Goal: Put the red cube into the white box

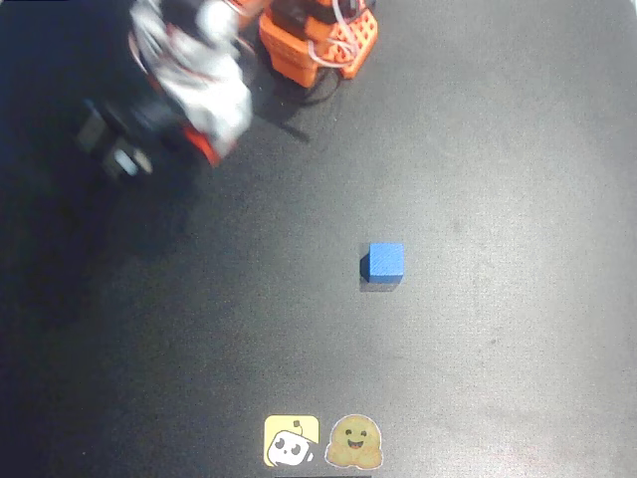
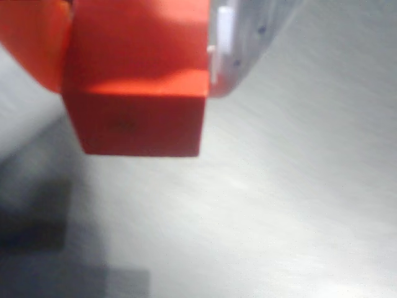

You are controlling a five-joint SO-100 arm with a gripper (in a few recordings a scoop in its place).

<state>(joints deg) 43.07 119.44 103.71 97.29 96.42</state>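
in the wrist view the claw grips the red cube above the dark surface; keep it pinched, carrying clear of the blue cube at four o'clock from the arm overhead.

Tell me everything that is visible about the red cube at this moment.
The red cube fills the upper left of the wrist view. It looks matte red-orange, with sharp edges; its lit upper face is brighter than the shaded front face, which has a faint dark mark. It seems to be held off the surface in the pincer, between an orange part on its left and a white finger on its right. The pale, blurred background lies behind it.
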